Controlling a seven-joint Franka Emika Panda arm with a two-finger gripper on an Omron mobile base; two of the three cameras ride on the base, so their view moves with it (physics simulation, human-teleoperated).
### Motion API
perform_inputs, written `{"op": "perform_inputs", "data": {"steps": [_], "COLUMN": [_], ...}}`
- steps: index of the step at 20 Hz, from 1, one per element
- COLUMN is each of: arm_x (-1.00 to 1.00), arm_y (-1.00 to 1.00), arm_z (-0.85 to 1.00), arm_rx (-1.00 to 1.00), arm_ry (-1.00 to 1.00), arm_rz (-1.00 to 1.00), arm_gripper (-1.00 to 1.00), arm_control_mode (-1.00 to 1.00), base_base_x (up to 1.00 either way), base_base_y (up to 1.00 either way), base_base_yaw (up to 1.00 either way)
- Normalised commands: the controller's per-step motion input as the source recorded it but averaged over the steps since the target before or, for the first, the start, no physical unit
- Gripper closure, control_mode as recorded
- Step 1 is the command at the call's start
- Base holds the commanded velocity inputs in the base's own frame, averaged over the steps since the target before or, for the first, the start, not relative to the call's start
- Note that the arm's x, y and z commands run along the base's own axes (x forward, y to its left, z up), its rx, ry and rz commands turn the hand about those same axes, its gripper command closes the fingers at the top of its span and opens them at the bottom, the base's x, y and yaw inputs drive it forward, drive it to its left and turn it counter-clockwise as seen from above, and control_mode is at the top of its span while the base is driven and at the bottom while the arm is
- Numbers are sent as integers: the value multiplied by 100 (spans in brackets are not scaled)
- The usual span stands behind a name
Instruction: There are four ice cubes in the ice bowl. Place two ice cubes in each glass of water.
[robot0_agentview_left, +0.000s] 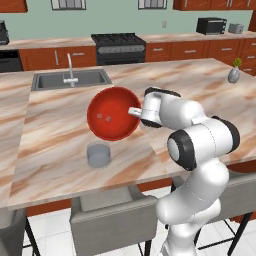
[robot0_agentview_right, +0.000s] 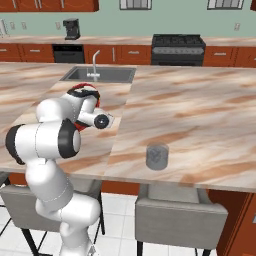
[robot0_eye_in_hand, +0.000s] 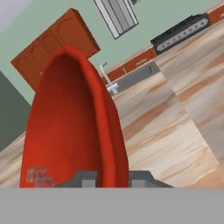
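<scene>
Red ice bowl (robot0_eye_in_hand: 70, 131) — rim pinched between clenched fingers (robot0_eye_in_hand: 89, 178) | tilted above counter (robot0_agentview_left: 60, 145)

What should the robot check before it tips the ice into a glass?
1. Grip on the ice bowl: ok. The gripper is shut on the rim, one finger each side.
2. Bowl lifted off the counter: ok; it is tilted in the air.
3. Ice cubes in the bowl: ok; they lie at its low side in the hand view. How many there are: two.
4. Bowl over a glass of water: not ok; the near glass stands in front of the bowl.
5. Second glass: ok, upright on the counter.
6. Ice already in either glass: cannot tell.
</scene>
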Motion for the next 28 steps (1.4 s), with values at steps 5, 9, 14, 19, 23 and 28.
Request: {"op": "perform_inputs", "data": {"steps": [5, 9, 14, 19, 23, 28], "arm_x": [-9, 0, 0, -5, -5, -6], "arm_y": [1, 5, 22, 20, 0, 2], "arm_z": [4, 2, 27, 23, 0, 0], "arm_rx": [0, 0, 0, -8, -3, -4], "arm_ry": [-4, -1, -11, -11, -1, -1], "arm_rz": [0, 0, 0, 0, 0, 1], "arm_gripper": [100, 100, 100, 100, 100, 100], "arm_control_mode": [-100, -100, -100, -100, -100, -100], "base_base_x": [0, 0, 0, 0, 0, 0], "base_base_y": [0, 0, 0, 0, 0, 0], "base_base_yaw": [0, 0, 0, 0, 0, 0]}}
